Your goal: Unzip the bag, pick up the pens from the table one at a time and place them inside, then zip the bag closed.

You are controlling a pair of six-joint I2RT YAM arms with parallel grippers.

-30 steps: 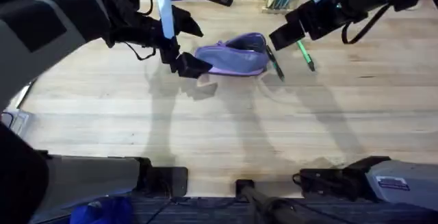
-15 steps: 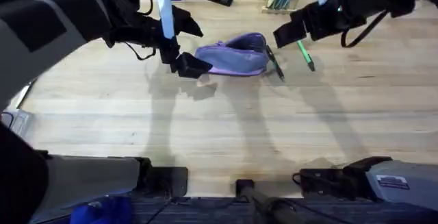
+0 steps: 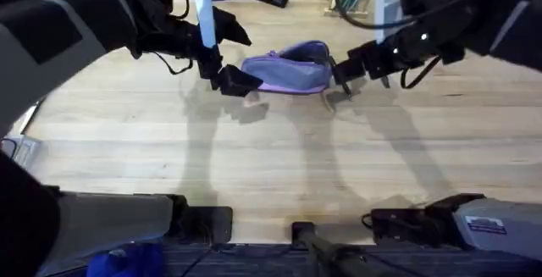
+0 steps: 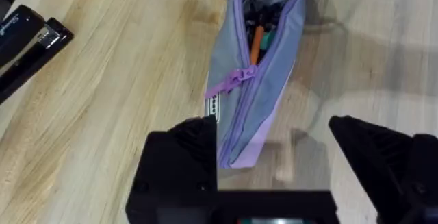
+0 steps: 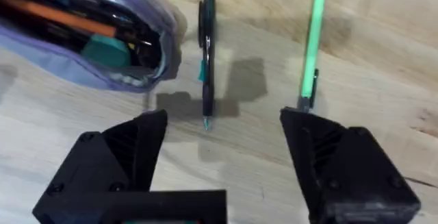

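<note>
The bag (image 3: pixel 290 67) lies on the table (image 3: pixel 279 158) between the two grippers, its zip open along most of its length. Through the gap an orange stick and some dark pens show inside, with something teal near the mouth.

The left gripper (image 4: pixel 277 162) stands at the bag's closed end, fingers spread wide with the bag's tip between them, one finger (image 4: pixel 185 148) above the fabric and the other well clear; it clamps nothing.

The right gripper (image 5: pixel 222 148) hangs at the open end, fingers wide apart and empty. The black pen (image 5: pixel 207 56) lies just ahead of it beside the bag's mouth, and the green pen (image 5: pixel 311 42) a little farther out.
</note>
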